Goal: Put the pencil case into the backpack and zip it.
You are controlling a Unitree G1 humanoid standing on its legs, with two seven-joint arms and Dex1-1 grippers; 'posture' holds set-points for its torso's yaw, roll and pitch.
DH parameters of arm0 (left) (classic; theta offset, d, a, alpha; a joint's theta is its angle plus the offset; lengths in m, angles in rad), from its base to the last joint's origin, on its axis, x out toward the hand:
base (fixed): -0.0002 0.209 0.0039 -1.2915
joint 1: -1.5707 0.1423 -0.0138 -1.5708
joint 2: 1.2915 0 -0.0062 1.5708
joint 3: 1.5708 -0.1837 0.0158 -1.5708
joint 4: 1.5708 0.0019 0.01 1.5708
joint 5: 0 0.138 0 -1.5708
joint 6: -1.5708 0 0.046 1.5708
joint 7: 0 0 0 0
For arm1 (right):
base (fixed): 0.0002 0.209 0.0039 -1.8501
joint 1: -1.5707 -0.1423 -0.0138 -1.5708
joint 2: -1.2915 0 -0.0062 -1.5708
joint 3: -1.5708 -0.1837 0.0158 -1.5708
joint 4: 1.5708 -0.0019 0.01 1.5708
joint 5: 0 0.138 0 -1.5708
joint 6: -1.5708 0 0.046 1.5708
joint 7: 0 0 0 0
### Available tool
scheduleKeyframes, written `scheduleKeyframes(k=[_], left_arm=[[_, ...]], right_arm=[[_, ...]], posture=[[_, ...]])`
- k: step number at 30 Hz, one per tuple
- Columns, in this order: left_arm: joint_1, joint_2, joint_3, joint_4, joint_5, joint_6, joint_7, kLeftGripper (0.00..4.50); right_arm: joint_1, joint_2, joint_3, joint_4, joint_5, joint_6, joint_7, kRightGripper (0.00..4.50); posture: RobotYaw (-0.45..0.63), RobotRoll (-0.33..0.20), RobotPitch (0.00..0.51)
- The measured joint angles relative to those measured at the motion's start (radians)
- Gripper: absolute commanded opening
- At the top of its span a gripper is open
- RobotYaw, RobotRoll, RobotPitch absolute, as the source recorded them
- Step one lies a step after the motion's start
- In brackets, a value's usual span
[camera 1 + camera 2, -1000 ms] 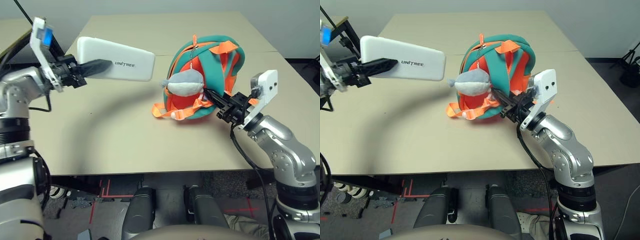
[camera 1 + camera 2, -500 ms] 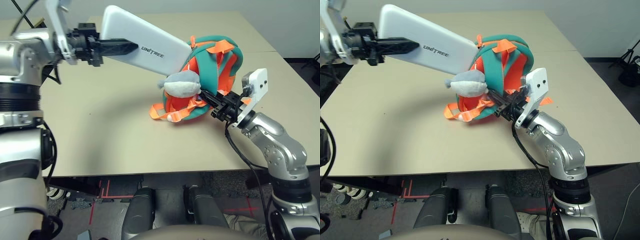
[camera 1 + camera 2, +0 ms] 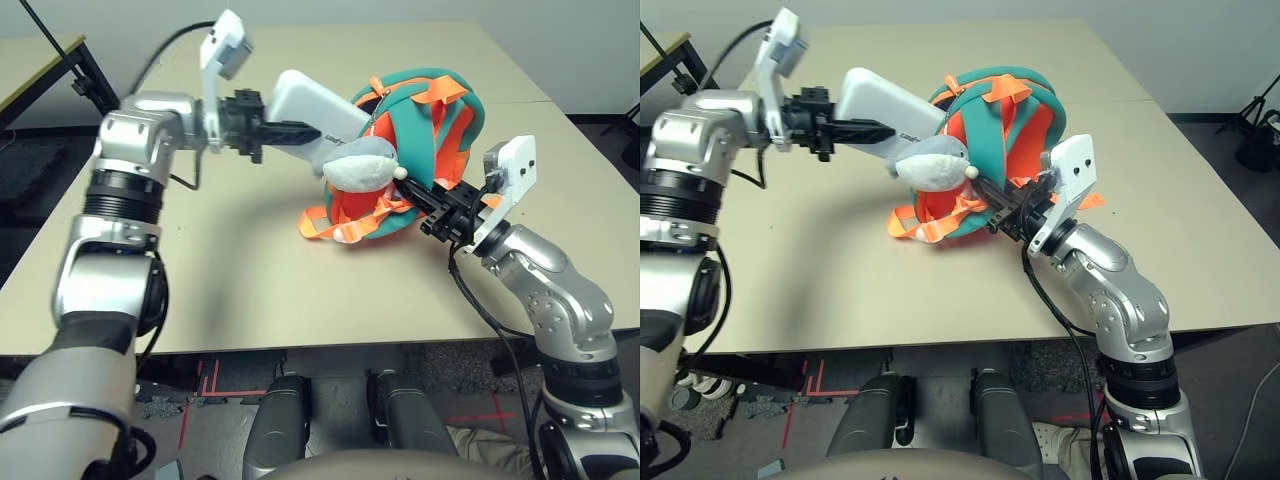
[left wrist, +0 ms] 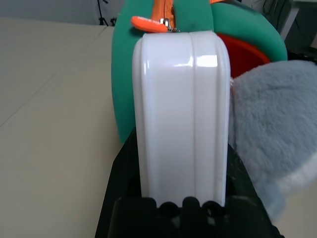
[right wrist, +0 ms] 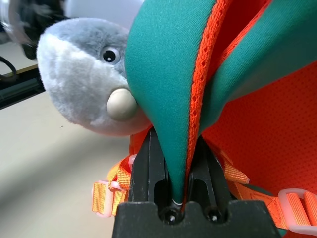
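Left gripper (image 3: 300, 131) clamps the white pencil case (image 3: 318, 110), held above the desk (image 3: 240, 270), its far end at the backpack (image 3: 425, 150) opening near mid-desk. Right gripper (image 5: 174, 163) is clenched on a teal backpack strap (image 5: 168, 79).

Setting: indoor test room or robotics lab. Evidence: plain beige table (image 3: 250, 290), built of several tops pushed together with seams showing, standing before a bare pale wall (image 3: 560, 40). Dark carpeted floor (image 3: 30, 170) around it. Red tape marks (image 3: 200, 385) on the floor below the table's front edge. Black tripod legs (image 3: 1255, 125) at the right side. A second table with a black frame (image 3: 70, 65) at the far left.
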Motion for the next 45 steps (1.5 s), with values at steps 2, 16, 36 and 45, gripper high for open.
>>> scheduleKeyframes(k=[2,16,36,45], left_arm=[[0.014,-0.029,0.003,0.012,0.008,-0.019,0.020,1.33],[0.083,-0.144,0.003,0.017,0.079,-0.113,0.105,4.25],[0.168,0.188,-0.036,-0.403,0.065,0.223,-0.001,4.32],[0.167,0.222,-0.028,-0.404,0.076,0.249,0.046,1.09]], right_arm=[[-0.001,0.000,0.001,0.000,0.000,0.000,0.000,0.10],[-0.010,0.010,0.025,0.001,-0.018,0.000,0.000,0.10],[-0.028,0.023,0.042,0.051,-0.044,-0.032,0.021,0.10],[-0.029,0.031,0.045,0.059,-0.054,-0.039,0.025,0.10]], posture=[[0.03,0.000,0.086],[0.04,0.000,0.089],[0.08,0.000,0.079],[0.07,0.000,0.078]])
